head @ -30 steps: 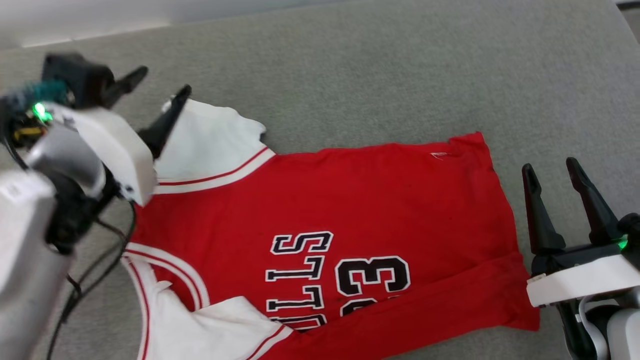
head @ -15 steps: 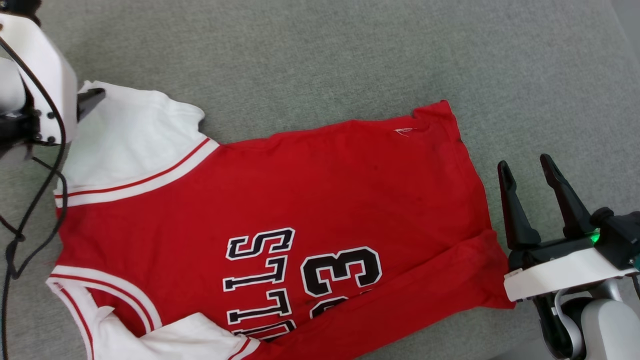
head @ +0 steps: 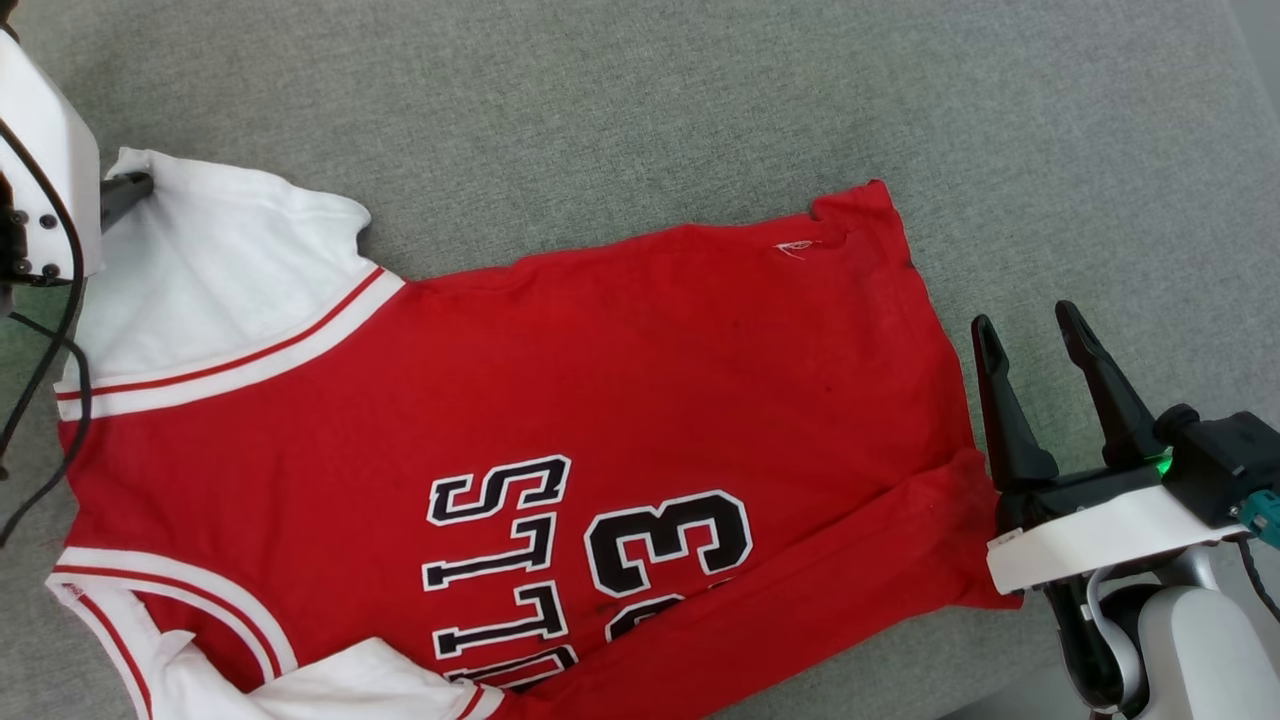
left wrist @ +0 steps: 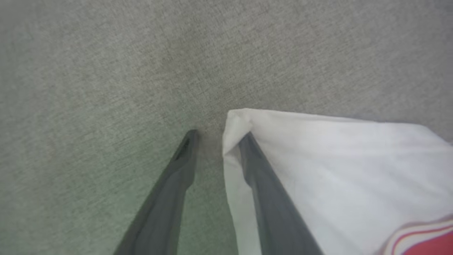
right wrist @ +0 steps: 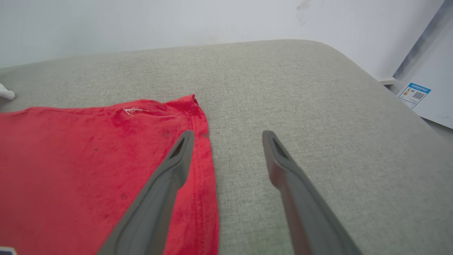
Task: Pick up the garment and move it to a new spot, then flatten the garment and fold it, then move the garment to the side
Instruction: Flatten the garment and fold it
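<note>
The shirt [head: 600, 380] lies front up across the grey padded surface [head: 650, 100], neck toward your left and hem [head: 940, 350] toward your right. Its near side is folded over itself and hides part of the print.

Your left hand [left wrist: 218, 135] is at the outer corner of the far white sleeve [head: 220, 260]. One finger rests on the sleeve cloth and the other on the bare padding, so the sleeve edge runs between them. The gap is narrowish, but the fingers are not pinched on the cloth. That placement looks meant to take the corner and draw the sleeve out flat.

Your right hand [head: 1023, 315] waits spread wide just beside the hem, one finger over the red edge in its wrist view and holding nothing. From there it seems ready to pin or pull that end.

Compared with a second ago, the head camera has swung, so the shirt's shift across the picture is no real move. The far sleeve lies much as it did. Your left hand has gone out to its far corner and narrowed a little. The right hand keeps its place by the hem.
</note>
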